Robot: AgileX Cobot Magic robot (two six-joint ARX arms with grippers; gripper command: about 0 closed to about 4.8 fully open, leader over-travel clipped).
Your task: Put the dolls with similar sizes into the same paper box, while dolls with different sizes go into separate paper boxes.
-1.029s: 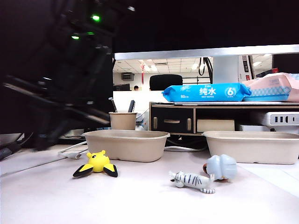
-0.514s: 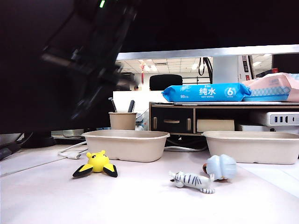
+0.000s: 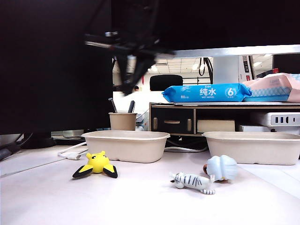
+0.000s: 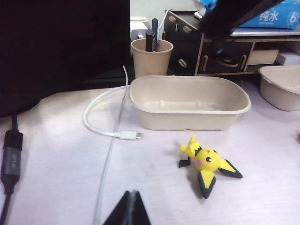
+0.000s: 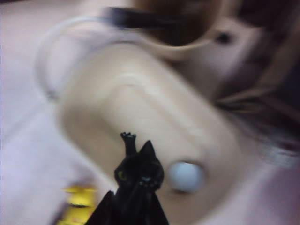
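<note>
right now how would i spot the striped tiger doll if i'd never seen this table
Find the right-hand paper tray. In front of it sits a pale blue doll; the tiger lies just left of that, the only white toy with grey stripes.

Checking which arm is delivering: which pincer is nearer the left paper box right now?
Right. The right pincer, shut on the black doll, hangs above the left paper box. The left pincer sits low over the table, short of the box and the yellow doll.

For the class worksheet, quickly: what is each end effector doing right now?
Left end effector: shut, holding nothing, low over the table.
Right end effector: shut on the black doll, above the left paper box.
</note>
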